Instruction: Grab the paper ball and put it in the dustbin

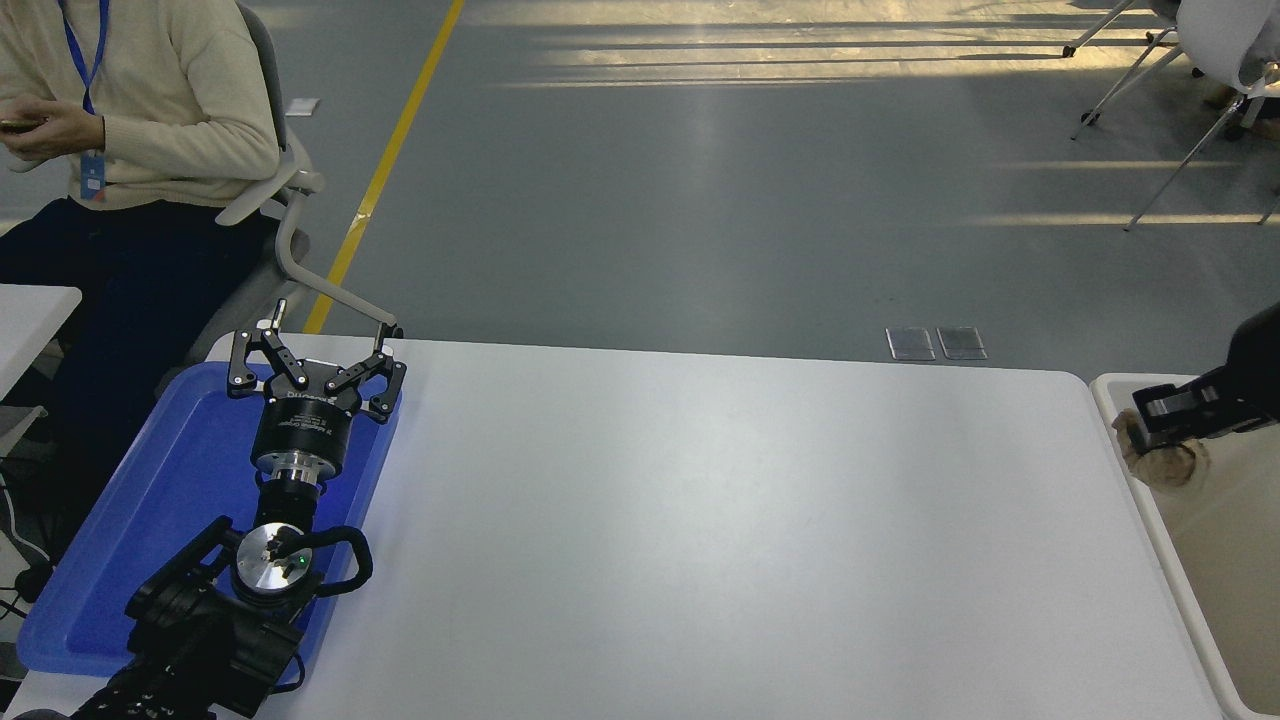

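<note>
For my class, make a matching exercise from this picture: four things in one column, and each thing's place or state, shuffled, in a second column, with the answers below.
Things:
1. paper ball
2. left gripper
3. blue tray
4. dustbin

Places or states:
A. at the table's right end, its far corner under the right gripper
B. open, over the tray
C. held by the right gripper over the bin
D. on the table's left side

Pairs: 1-C, 2-B, 3-D, 4-A
</note>
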You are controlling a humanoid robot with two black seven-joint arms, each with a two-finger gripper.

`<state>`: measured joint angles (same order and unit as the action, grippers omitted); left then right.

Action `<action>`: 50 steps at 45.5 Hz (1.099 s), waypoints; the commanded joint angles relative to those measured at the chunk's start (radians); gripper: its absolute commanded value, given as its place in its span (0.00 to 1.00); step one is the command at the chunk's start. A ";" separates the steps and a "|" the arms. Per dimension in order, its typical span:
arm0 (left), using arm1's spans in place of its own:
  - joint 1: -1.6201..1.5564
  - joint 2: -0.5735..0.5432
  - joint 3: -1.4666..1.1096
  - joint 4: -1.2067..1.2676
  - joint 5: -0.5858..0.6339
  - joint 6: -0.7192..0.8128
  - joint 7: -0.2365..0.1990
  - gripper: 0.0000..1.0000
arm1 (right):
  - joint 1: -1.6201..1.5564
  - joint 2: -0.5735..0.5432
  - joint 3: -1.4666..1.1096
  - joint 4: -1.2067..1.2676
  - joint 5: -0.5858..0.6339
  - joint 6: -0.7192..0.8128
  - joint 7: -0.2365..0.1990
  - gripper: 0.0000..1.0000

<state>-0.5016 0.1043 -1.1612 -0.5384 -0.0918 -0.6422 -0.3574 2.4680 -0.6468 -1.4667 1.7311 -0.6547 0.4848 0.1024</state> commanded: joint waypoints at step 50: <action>0.000 0.000 0.000 0.000 0.000 0.000 0.000 1.00 | -1.021 -0.292 0.407 -1.013 -0.292 -0.100 0.065 0.00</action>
<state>-0.5016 0.1043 -1.1612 -0.5384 -0.0921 -0.6420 -0.3574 1.7635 -0.9258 -1.2527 0.9631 -0.9501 0.4446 0.1546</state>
